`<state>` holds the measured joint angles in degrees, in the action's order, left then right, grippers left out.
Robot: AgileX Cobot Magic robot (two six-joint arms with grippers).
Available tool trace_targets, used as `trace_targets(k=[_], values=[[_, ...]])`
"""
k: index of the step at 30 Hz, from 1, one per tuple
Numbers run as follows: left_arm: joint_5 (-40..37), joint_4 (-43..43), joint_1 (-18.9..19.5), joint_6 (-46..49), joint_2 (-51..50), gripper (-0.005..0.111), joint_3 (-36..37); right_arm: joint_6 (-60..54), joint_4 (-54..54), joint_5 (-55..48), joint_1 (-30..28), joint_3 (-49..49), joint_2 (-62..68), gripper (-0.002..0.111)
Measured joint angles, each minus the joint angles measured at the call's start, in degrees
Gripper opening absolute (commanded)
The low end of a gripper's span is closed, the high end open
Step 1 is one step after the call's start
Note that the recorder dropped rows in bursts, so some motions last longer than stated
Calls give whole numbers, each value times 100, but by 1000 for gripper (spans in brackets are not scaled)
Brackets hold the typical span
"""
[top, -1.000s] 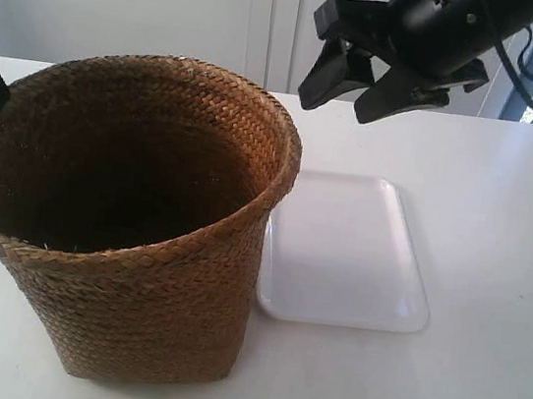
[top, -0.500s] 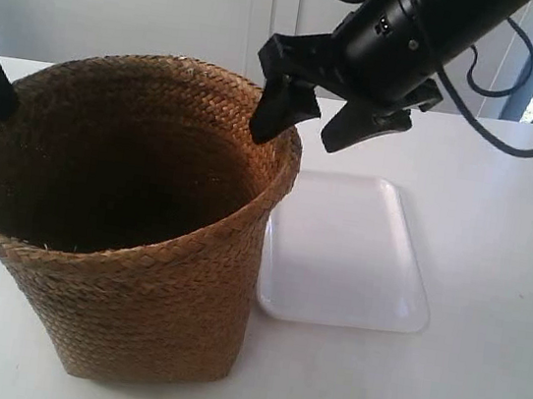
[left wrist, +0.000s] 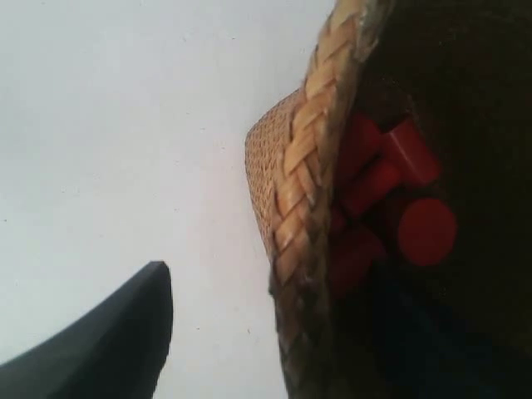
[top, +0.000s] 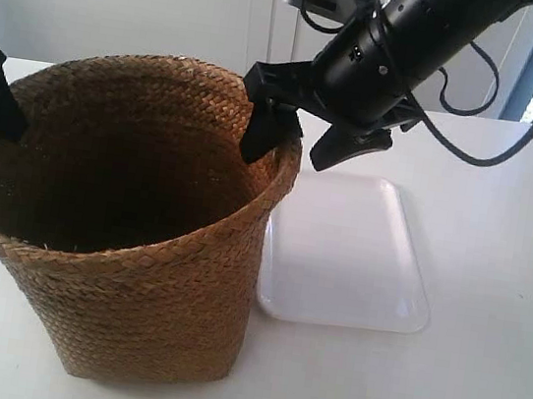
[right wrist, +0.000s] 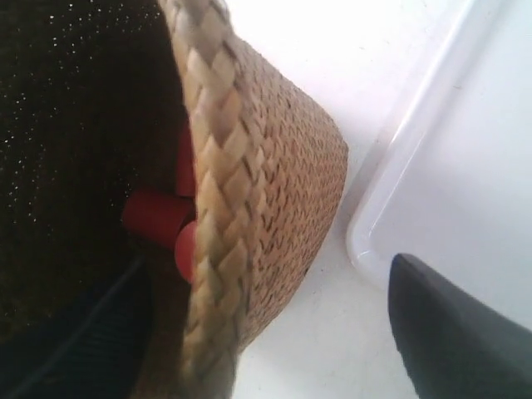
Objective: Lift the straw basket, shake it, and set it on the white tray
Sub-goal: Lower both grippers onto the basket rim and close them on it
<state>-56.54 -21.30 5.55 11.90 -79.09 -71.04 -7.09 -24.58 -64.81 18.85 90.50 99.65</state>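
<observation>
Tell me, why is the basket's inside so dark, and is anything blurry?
Exterior view: sharp; the straw basket shades its own inside. Left wrist view: rim soft, too close; red pieces show inside. Right wrist view: braid crisp, the white tray washed out.

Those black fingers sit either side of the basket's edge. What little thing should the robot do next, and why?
Probably close both pairs of fingers on the rim. The right gripper straddles the straw basket rim, one finger inside, one outside with a gap; the left gripper has its outer finger clear too. The basket sits beside the white tray, so a grip must come before lifting.
</observation>
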Motion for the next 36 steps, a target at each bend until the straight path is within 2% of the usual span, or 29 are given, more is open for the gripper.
trace_targets(k=[15,27,32,36], values=[[294,-35,0,57,0,70,0,0,-837,188,0,0,0,71],[428,-453,0,-25,0,70,0,0,-844,551,0,0,4,68],[137,-491,0,-61,0,70,0,-68,-816,369,0,0,4,68],[-127,-479,0,-48,0,70,0,51,-213,156,51,4,-21,73]])
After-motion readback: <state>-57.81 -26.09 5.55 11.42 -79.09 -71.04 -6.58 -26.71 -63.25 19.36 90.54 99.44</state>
